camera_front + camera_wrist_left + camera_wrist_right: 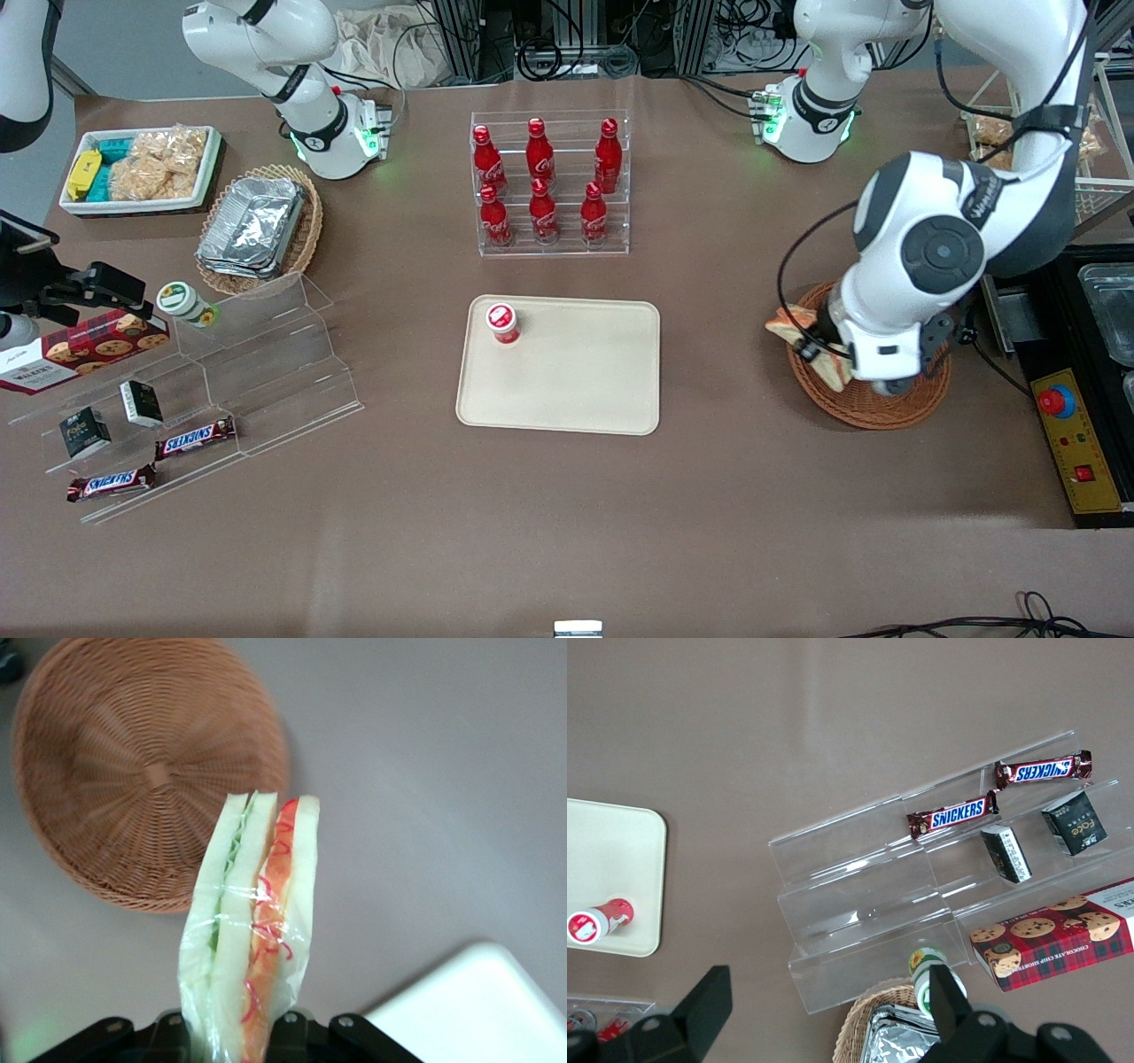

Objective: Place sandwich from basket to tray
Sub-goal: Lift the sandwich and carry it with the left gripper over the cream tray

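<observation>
Clenched on the wrapped triangular sandwich (pixel 252 930) of white bread with green and orange-red filling, our left arm's gripper (pixel 232 1032) has it by one end, so the wedge's long axis runs straight out from the jaws. In the wrist view the sandwich hangs clear of the round reddish-brown woven wicker basket (pixel 133 780), whose bowl shows bare beneath it, and its tip overlaps the basket's rim only in line of sight. So we judge the pick done and the sandwich lifted.

From the front, the gripper (pixel 837 359) sits above the basket (pixel 873 403) at the edge facing the flat cream-beige rectangular plastic tray (pixel 576 372), with the sandwich (pixel 795 326) poking out past the rim toward that tray. The tray lies well apart from the basket, toward the parked arm's end of the table, and a corner of it (pixel 483 1005) already shows in the wrist view.

We judge the coming move to be a sideways carry toward the tray. A small red-capped bottle (pixel 502 322) stands in one tray corner, away from the basket; the nearer stretch looks free, so we would set down there.
</observation>
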Action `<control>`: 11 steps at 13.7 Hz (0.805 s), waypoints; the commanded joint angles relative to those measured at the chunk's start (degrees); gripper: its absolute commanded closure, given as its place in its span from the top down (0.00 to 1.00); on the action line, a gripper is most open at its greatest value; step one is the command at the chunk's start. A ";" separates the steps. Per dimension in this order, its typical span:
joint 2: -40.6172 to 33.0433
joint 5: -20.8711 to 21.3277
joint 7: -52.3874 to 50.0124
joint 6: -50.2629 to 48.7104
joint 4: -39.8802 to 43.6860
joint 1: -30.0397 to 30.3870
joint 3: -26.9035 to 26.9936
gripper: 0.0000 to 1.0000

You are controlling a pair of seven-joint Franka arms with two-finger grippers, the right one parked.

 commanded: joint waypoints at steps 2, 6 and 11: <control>3.09 0.68 11.95 -1.79 6.20 -7.14 -2.14 0.00; 14.31 4.17 13.11 3.29 11.12 -17.17 -2.14 0.00; 25.05 11.39 9.33 17.16 11.22 -21.31 -1.79 0.00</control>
